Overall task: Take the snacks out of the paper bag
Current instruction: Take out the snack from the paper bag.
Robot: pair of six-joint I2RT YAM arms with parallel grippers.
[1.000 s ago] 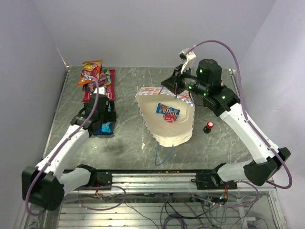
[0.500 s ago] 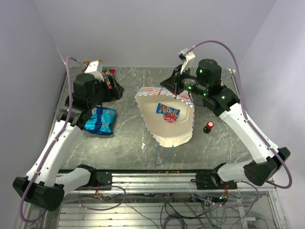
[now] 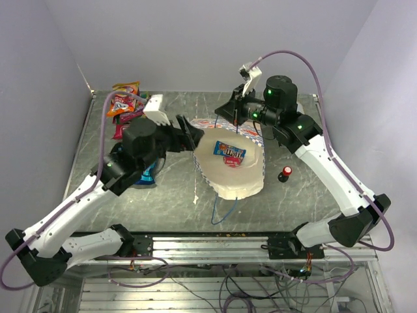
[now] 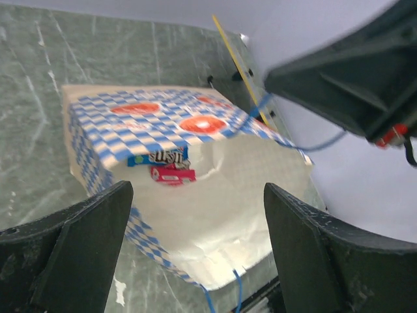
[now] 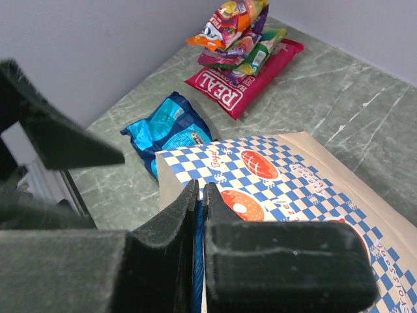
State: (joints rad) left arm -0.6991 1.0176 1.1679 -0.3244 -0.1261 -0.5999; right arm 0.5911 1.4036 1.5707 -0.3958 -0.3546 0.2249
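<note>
The checkered paper bag lies mid-table with its cream inside facing up and its mouth toward the arms. A blue and red packet lies inside it, also in the left wrist view. My right gripper is shut on the bag's blue cord handle at the far rim. My left gripper is open and empty just left of the bag's rim. A blue candy bag lies by the left arm. The red "REAL" packet, an orange packet and pink ones are piled far left.
A small red-and-black knob stands right of the bag. The bag's other cord handle trails toward the front edge. Grey walls close in on the left, back and right.
My left arm has lifted away from the blue candy bag and swung right to the bag's rim. The right gripper has shifted slightly left, still holding the handle.
</note>
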